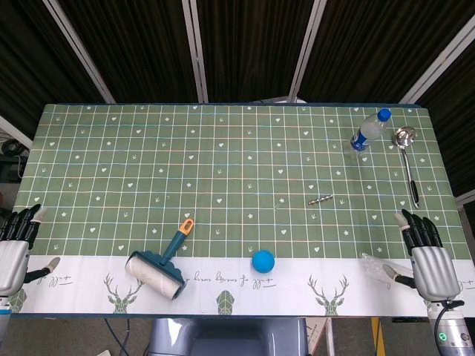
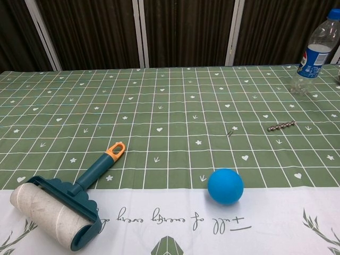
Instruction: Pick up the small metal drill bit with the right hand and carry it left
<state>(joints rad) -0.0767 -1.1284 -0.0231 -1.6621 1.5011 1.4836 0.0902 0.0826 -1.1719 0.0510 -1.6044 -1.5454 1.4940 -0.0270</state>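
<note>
The small metal drill bit [image 1: 320,199] lies flat on the green checked cloth, right of the table's middle; the chest view shows the drill bit [image 2: 281,126] at its right side. My right hand [image 1: 428,256] hovers at the table's near right corner, fingers straight and apart, holding nothing, well below and right of the bit. At the near left edge my left hand [image 1: 15,248] is also empty with fingers spread. Neither hand appears in the chest view.
A lint roller [image 1: 160,265] with an orange-tipped handle and a blue ball [image 1: 263,260] lie near the front edge. A water bottle [image 1: 369,130] and a metal ladle [image 1: 407,157] stand at the back right. Crumpled clear plastic [image 1: 377,265] sits beside my right hand.
</note>
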